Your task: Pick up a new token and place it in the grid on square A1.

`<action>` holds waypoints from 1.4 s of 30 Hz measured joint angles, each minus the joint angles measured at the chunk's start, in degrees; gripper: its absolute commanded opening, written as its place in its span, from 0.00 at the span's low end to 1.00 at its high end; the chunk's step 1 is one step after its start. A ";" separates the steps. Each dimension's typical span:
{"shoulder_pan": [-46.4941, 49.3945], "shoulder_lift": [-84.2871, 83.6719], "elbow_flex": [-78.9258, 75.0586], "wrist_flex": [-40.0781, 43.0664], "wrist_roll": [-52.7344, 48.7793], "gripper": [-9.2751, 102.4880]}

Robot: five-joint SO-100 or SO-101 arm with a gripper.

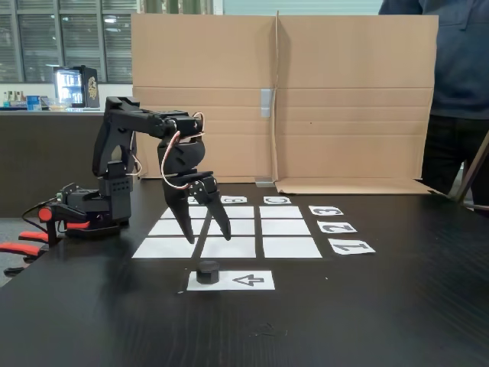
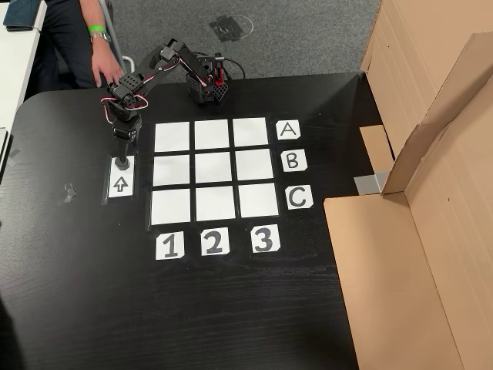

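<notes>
in the fixed view the gripper (image 1: 206,235) hangs fingers-down with its jaws spread and empty, and the token (image 1: 207,271) sits just below and nearer the table's front edge, on the arrow strip (image 1: 231,280). in the other view the arm folds over that strip beside the grid (image 2: 212,172), with the gripper (image 2: 123,142) just above the token (image 2: 121,163).

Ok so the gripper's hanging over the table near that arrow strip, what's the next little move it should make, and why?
Probably lower the gripper straight down around the token, then close. In the fixed view its fingers hang open and empty above and just behind the puck, which sits on the arrow strip. The grid has no token on it yet, so nothing has been picked up.
</notes>
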 measured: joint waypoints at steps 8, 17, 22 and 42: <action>0.44 -2.37 -2.81 -0.18 -1.05 0.37; 1.49 -7.12 -7.82 0.00 -1.14 0.37; 1.58 -8.17 -8.61 0.09 -1.14 0.37; 4.04 -14.33 -12.83 0.09 -1.14 0.36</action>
